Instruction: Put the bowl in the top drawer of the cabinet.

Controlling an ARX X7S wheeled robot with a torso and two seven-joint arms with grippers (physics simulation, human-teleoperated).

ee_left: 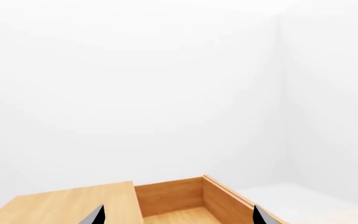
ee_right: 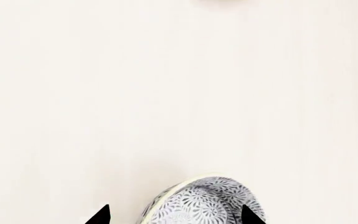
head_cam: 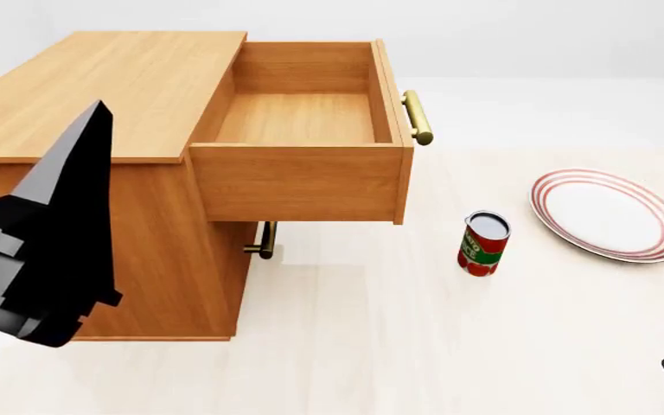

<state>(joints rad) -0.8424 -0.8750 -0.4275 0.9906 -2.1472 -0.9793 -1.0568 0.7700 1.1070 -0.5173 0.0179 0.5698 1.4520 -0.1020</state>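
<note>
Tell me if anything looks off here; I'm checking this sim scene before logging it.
Nothing off: the bowl looks upright in the right wrist view, patterned inside facing up, between the right end effector tips. The top drawer is pulled out and empty; can upright, plate flat.

Blue-grey speckled bowl (ee_right: 204, 203), light-orange cabinet (head_cam: 101, 95)
</note>
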